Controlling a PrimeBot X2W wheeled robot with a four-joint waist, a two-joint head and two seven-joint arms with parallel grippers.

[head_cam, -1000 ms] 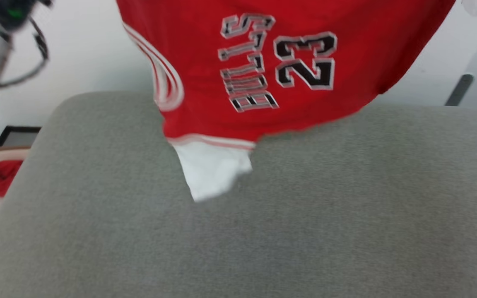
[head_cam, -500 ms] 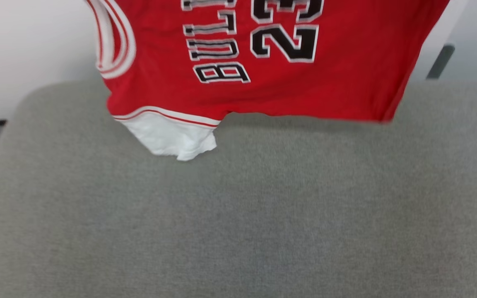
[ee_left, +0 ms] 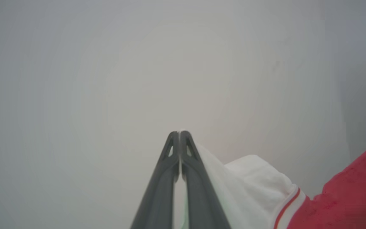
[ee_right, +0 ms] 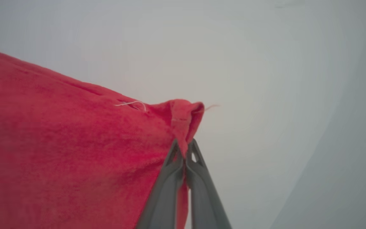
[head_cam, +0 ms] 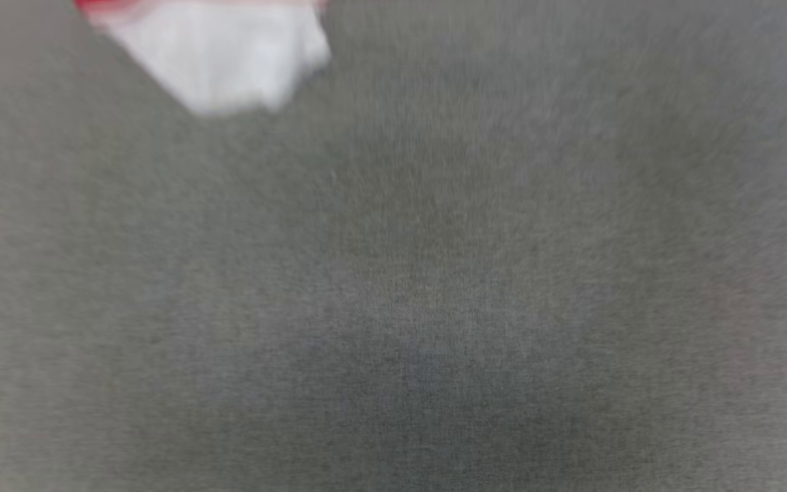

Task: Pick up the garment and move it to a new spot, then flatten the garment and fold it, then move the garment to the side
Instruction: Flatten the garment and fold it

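One garment (ee_right: 75,152); two tools: left tool (ee_left: 179,133), right tool (ee_right: 185,144); one grey surface (head_cam: 434,273), blurred, probably cushion.

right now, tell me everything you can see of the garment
The garment is a red shirt of soft-looking cloth with a white sleeve edged in red-and-white stripes. It hangs from two grips: the left gripper shut on the white sleeve, the right gripper shut on a red hemmed corner with a loose thread. In the blurred head view the sleeve tip shows over the gray cushion; contact is unclear.
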